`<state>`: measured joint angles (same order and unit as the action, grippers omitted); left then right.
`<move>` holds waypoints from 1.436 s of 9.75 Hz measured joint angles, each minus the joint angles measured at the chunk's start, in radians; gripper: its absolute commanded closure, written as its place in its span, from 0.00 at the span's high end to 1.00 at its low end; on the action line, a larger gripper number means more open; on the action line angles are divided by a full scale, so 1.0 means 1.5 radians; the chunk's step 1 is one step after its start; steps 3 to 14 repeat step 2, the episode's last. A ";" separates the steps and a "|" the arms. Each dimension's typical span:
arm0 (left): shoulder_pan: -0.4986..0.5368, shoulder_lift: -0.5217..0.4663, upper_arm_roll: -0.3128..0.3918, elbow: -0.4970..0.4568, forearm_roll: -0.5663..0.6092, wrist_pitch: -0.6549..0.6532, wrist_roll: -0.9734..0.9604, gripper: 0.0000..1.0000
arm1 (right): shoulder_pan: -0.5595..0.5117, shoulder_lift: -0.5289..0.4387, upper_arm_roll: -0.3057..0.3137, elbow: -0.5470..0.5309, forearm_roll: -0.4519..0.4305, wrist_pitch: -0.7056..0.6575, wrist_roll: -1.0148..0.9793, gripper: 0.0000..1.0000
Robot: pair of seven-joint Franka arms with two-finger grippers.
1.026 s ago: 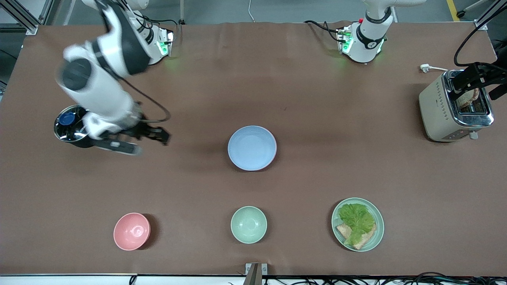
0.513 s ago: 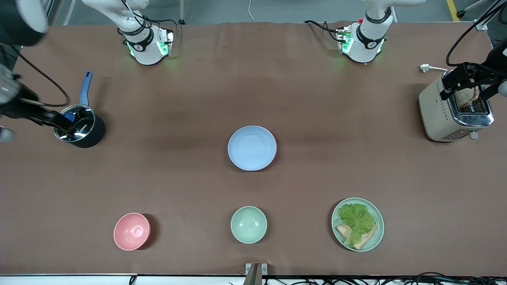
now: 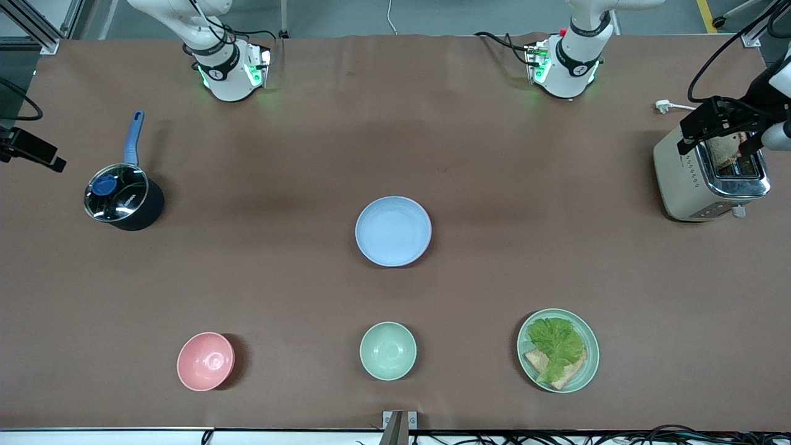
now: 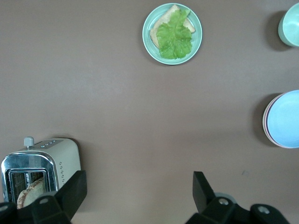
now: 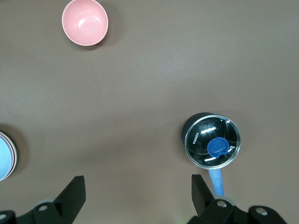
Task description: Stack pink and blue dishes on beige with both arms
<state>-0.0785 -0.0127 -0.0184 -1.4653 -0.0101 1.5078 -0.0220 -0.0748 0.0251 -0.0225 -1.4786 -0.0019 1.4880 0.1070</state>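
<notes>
Right gripper (image 3: 31, 151) withdrawn from lidded pot

The right gripper (image 3: 28, 151) has swung up from over the lidded pot (image 3: 120, 201) to the table's edge at its own end, while the left gripper (image 3: 720, 127) has shifted slightly over the toaster (image 3: 692, 179).

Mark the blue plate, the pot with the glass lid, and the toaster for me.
blue plate (image 3: 393, 230), front view, middle of its top face.
pot (image 3: 117, 194), front view, on the glass lid.
toaster (image 3: 683, 179), front view, on its beige side wall.
</notes>
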 measured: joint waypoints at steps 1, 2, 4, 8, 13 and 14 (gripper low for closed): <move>0.000 0.000 0.000 0.000 0.000 -0.002 0.002 1.00 | 0.000 0.001 -0.001 0.000 0.000 0.003 0.000 1.00; 0.000 0.000 0.000 0.000 0.000 -0.003 0.002 1.00 | 0.000 0.002 -0.001 0.000 0.000 0.005 0.000 1.00; 0.000 0.000 0.000 0.000 0.000 -0.003 0.002 1.00 | 0.000 0.002 -0.001 0.000 0.000 0.005 0.000 1.00; 0.000 0.000 0.000 0.000 0.000 -0.003 0.002 1.00 | 0.000 0.002 -0.001 0.000 0.000 0.005 0.000 1.00; 0.000 0.000 0.000 0.000 0.000 -0.003 0.002 1.00 | 0.000 0.002 -0.001 0.000 0.000 0.005 0.000 1.00; 0.000 0.000 0.000 0.000 0.000 -0.003 0.002 1.00 | 0.000 0.002 -0.001 0.000 0.000 0.005 0.000 1.00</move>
